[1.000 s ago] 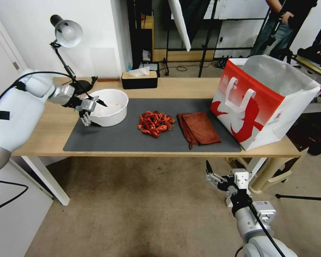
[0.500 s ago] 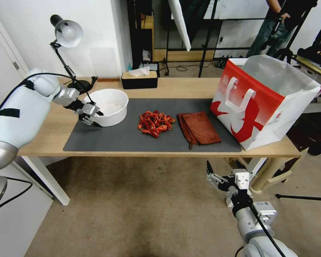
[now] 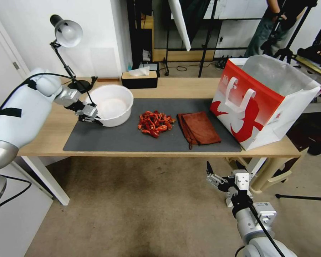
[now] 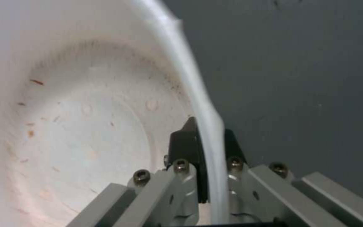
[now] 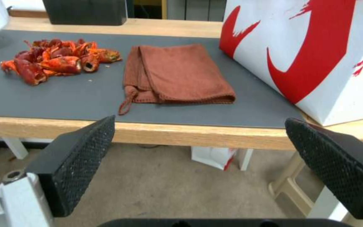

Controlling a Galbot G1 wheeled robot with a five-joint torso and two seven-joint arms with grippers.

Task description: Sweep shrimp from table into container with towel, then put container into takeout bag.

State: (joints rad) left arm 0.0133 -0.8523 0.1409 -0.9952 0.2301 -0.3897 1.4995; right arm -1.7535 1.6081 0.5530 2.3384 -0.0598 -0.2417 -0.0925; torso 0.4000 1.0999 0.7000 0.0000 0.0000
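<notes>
Since a second ago the left jaws (image 3: 94, 117) have pinched shut on the near rim of the bowl (image 3: 112, 103), one pad inside the wall and one outside, and tipped it slightly toward themselves. Right of the shrimp (image 3: 155, 123) at the mat's middle lie the towel (image 3: 199, 127) and the bag (image 3: 264, 100) at the worktop's (image 3: 60, 125) right end. Below its front edge the right jaws (image 5: 198, 170) hang wide open, empty.

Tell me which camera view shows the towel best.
The right wrist view: the towel lies close and large there, folded on the dark mat, its hems and dangling corner plain. The head view shows the towel smaller, but places it between the shrimp and the takeout bag. The left wrist view looks at the container.
</notes>
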